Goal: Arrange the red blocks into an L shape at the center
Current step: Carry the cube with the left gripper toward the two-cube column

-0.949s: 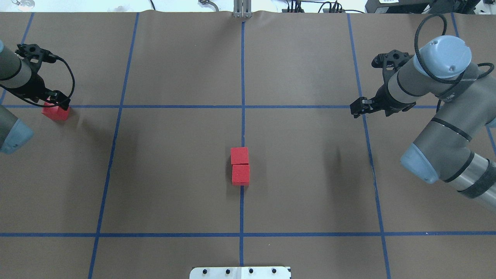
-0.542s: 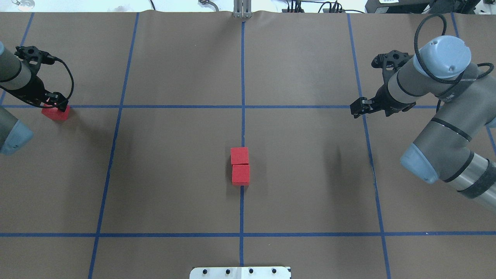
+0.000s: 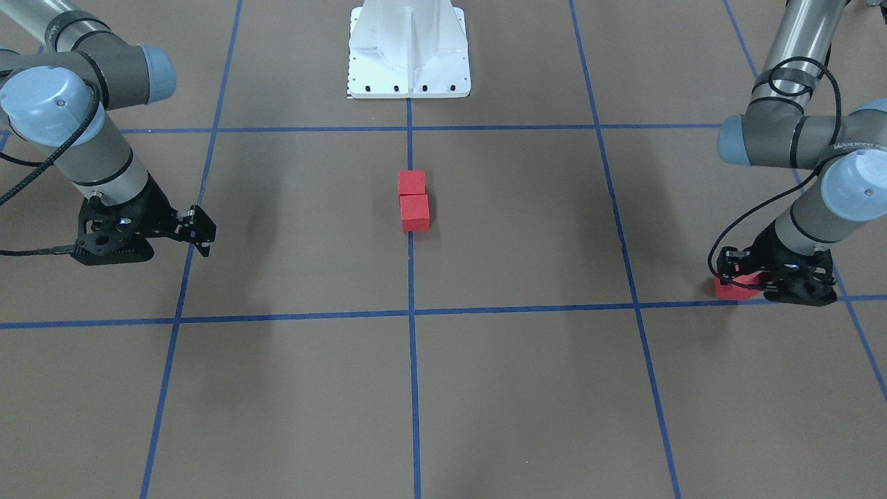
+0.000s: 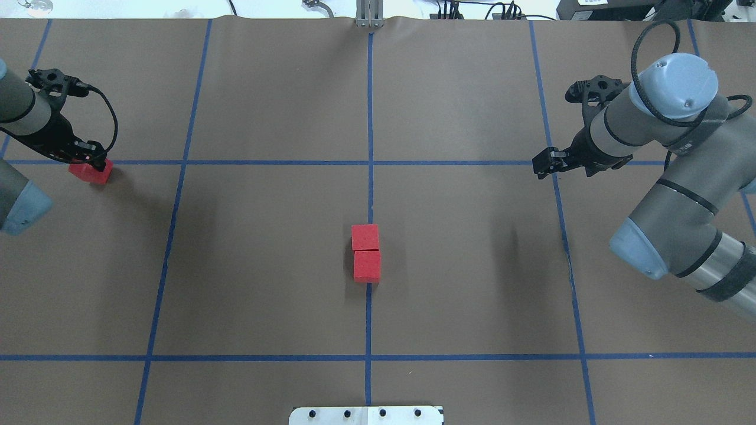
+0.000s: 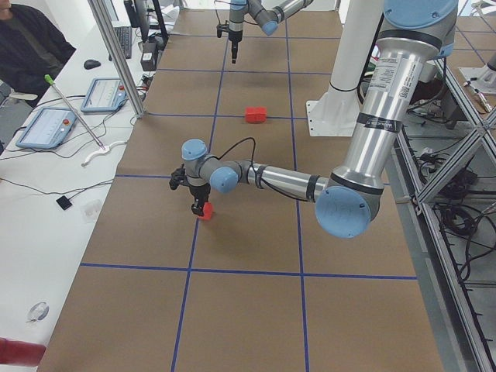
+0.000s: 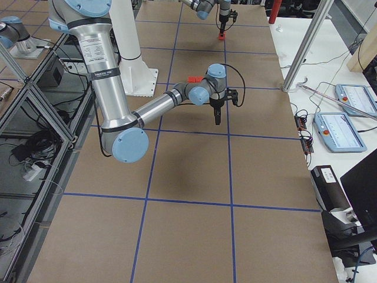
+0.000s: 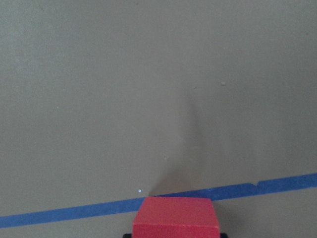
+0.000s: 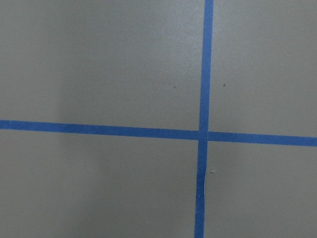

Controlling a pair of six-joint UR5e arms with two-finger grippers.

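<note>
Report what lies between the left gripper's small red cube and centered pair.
Overhead view: small red cube to red pair, bare brown surface, one blue tape line.

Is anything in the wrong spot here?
Yes. One red block sits far off on the robot's left, by the left gripper, while the other two red blocks touch at the center. Nothing looks broken or tipped.
</note>
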